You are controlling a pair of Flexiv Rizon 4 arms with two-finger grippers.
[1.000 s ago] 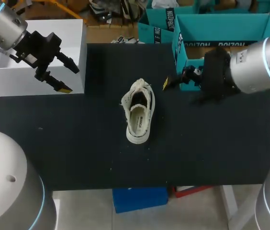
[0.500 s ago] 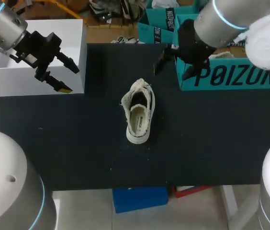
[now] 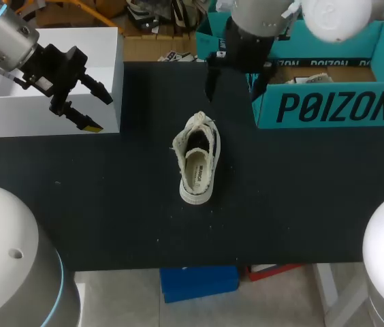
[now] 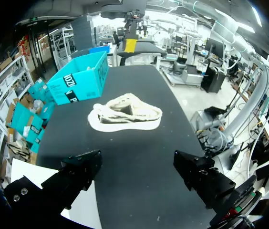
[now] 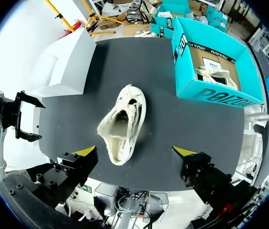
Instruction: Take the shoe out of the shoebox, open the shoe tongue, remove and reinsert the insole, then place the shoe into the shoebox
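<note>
A cream low-top shoe (image 3: 196, 162) lies upright on the black table, toe toward the back, its insole showing inside. The teal shoebox (image 3: 328, 109) stands open at the back right, with a second pale shoe (image 5: 215, 75) inside. My right gripper (image 3: 234, 83) hangs open above the table just behind the shoe's toe, next to the box's left corner; in its own wrist view the right gripper (image 5: 134, 160) looks straight down on the shoe (image 5: 122, 121). My left gripper (image 3: 86, 102) is open over the white box's near corner, far from the shoe (image 4: 125, 113).
A white open box (image 3: 15, 102) stands at the back left, partly under my left arm. The black tabletop (image 3: 301, 204) stretches around the shoe to the front edge.
My right arm has swung from the right side to the back middle, uncovering the teal shoebox. The shoe and my left arm have not moved.
</note>
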